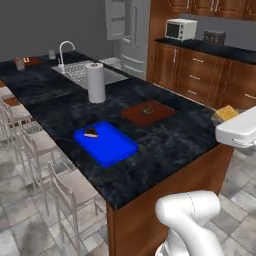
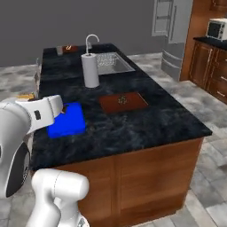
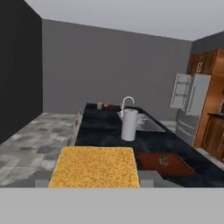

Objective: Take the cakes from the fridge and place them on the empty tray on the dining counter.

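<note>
Orange-tan cake block (image 3: 94, 167) gripped between jaws, held up off near end of black worktop (image 1: 165, 145) — also seen at (image 1: 226, 112). Dark wedge slice (image 1: 91, 132) on blue tray (image 1: 112, 147). Fridge (image 1: 131, 35) door open, far behind.

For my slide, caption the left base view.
Brown cake slice on blue tray; gripper carries orange cake block.

Counter layout, seen from the near corner

On the dining counter (image 1: 165, 145), the tray (image 1: 111, 147) sits lower left of centre with a cake slice (image 1: 91, 132) on its far end; the board (image 1: 148, 113) lies right of it, the paper towel roll (image 1: 96, 83) behind, the sink (image 1: 80, 71) farther back, and the fridge (image 1: 131, 35) at top centre.
</note>
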